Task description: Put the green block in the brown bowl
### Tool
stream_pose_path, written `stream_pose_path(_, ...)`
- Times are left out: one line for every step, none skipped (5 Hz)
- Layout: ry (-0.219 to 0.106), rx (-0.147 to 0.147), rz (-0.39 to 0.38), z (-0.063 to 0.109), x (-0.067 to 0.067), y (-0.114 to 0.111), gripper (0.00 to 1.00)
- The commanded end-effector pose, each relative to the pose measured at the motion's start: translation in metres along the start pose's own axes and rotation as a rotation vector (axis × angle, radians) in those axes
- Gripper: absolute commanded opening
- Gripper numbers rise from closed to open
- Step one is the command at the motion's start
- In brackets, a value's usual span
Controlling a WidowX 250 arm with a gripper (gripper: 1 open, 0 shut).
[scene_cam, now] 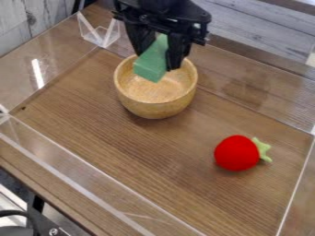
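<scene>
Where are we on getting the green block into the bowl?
Done: the green block is picked up, clamped in the end effector and clear of the table. In hand: it hangs tilted over the brown bowl, lower end near the bowl's inside. Left: lower and release. The red strawberry toy sits apart on the table.

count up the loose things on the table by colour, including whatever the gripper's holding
green: 1, the green block, held in the gripper above the bowl
brown: 1, the brown bowl
red: 1, the strawberry toy
clear: 1, the small plastic stand at the back
total: 4
</scene>
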State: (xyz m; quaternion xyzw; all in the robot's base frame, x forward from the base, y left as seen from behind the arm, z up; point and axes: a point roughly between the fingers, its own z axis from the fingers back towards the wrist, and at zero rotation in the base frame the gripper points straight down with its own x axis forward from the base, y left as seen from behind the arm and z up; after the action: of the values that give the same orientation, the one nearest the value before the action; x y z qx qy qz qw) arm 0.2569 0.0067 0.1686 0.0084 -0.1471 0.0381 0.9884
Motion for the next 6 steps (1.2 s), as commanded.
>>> stream_pose_path(-0.055,-0.009,-0.021,0.013,0.020,0.001,0.00)
stream_pose_path(-0.057,0.005,0.028,0.018,0.024,0.005,0.00)
stream_pose_path(-0.059,0.019,0.088,0.023,0.025,0.008,0.00)
stream_pose_path(-0.063,0.024,0.117,0.030,0.025,0.008,0.00)
stream_pose_path(-0.047,0.060,0.180,0.018,0.030,0.015,0.00)
stream_pose_path(-0.032,0.098,0.239,0.003,0.035,0.025,0.00)
